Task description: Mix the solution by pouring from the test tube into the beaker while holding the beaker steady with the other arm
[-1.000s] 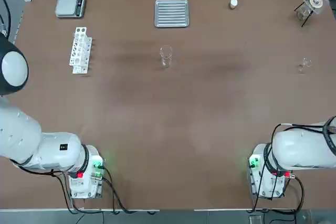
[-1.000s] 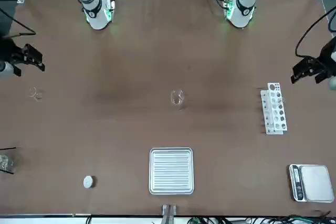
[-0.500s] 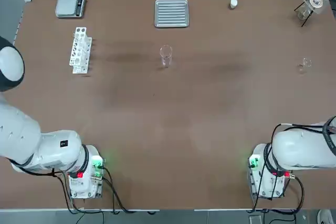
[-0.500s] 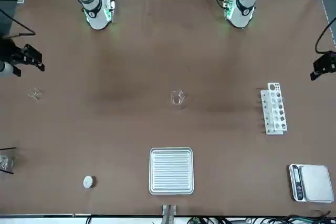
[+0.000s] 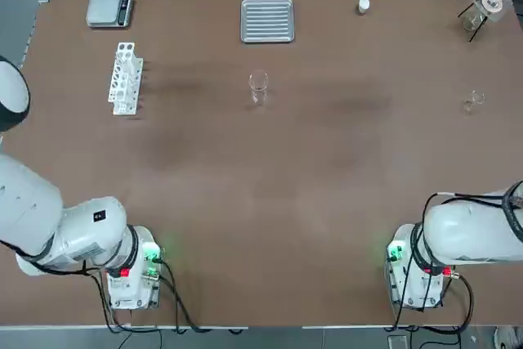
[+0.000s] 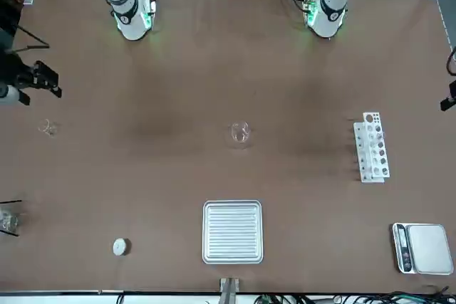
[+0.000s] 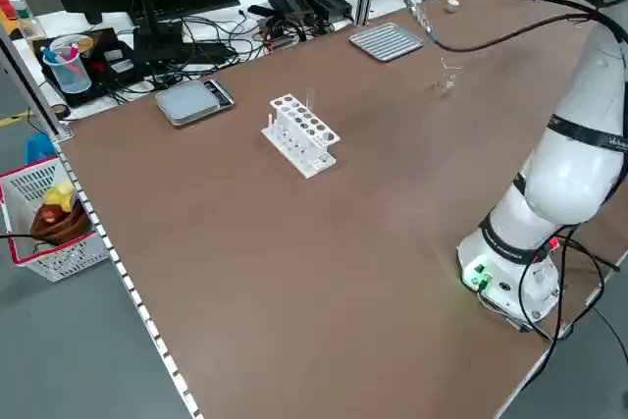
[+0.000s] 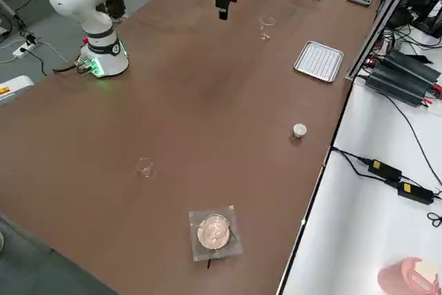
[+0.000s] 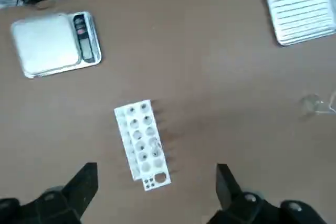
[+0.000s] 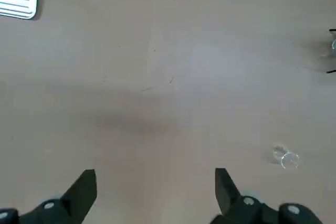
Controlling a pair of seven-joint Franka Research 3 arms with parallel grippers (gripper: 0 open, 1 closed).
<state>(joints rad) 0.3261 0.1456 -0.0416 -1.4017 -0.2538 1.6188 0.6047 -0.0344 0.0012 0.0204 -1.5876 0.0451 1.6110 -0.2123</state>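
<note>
- Can see the beaker on the table, upper middle of the top view.
- Have the left gripper at the front view's right edge, jaws wide apart.
- Have the right gripper at the front view's upper left, jaws wide too.
- Find the white rack at the top view's upper left, below the scale.
- See the ridged tray at top centre, the tinier glass piece towards the right edge.
</note>
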